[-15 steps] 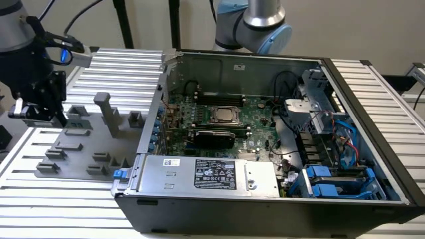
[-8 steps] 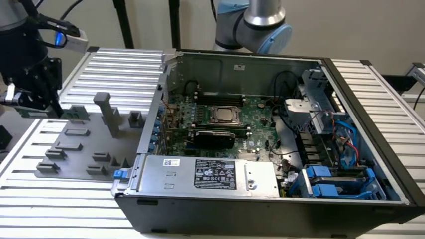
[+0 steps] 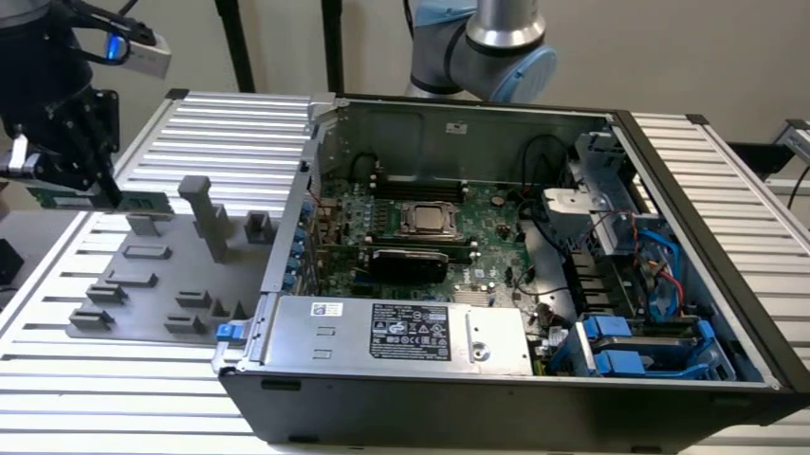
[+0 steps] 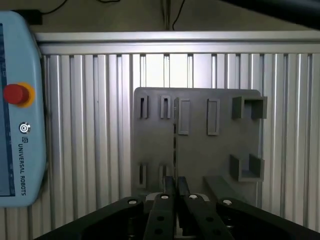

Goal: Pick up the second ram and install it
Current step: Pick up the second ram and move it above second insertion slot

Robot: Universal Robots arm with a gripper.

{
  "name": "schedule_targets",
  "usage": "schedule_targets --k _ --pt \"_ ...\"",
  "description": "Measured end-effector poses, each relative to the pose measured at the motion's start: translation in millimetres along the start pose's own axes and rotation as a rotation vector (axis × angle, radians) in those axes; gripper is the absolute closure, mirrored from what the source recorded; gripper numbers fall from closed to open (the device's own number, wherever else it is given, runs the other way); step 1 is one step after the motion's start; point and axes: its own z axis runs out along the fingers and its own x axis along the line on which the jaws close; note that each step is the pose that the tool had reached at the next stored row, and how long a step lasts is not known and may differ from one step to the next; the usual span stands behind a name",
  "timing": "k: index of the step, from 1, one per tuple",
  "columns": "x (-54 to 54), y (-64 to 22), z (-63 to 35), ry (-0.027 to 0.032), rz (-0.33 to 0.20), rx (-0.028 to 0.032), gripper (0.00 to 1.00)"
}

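Black two-finger gripper [image 3: 91, 190]: clamped on long, thin green circuit-board ram stick [image 3: 142, 201], held level above grey plastic holder plate [image 3: 165, 275], beside open black computer case [image 3: 506, 408].

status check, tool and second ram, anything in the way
Tool shut on the second ram. Ram over the grey holder plate, outside the open case, not yet installed. Tall grey post stands between ram and case.
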Motion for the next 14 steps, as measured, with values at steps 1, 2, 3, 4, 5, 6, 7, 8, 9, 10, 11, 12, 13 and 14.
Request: schedule_targets --k 1,2,3,4,5,6,7,8,9,10,11,12,13,14 --pt "-0.7 -1.3 -1.7 -0.0007 0.0 0.0001 0.86" --pt "-1.5 -2.5 -3.4 -0.0012 0.0 0.0 0.86" --pt "-2.2 -3.9 -5.1 -0.0016 0.0 -0.0001 0.86" --pt "-3.0 -5.6 -6.7 -0.0021 0.0 -0.0001 0.86" --pt "-3.7 -7.2 -8.3 -0.0027 0.0 0.0 0.86" --pt "-4.4 -8.8 -9.9 -0.0033 0.0 -0.0001 0.86" --pt "-5.0 -10.5 -11.5 -0.0039 0.0 -0.0002 0.86" --pt "-5.7 -12.3 -13.0 -0.0046 -0.001 -0.0001 0.86" --pt "-6.3 -14.2 -14.4 -0.0053 -0.001 -0.0001 0.86" --pt "-7.1 -16.3 -15.9 -0.006 -0.001 -0.0002 0.86" --pt "-7.8 -18.2 -17.1 -0.0066 -0.001 -0.0001 0.86" --pt "-8.5 -20.1 -18.2 -0.007 -0.001 -0.0001 0.86" --pt "-9.2 -22.0 -19.3 -0.0074 -0.001 -0.0002 0.86" --pt "-10.0 -23.9 -20.4 -0.0078 -0.001 -0.0001 0.86"
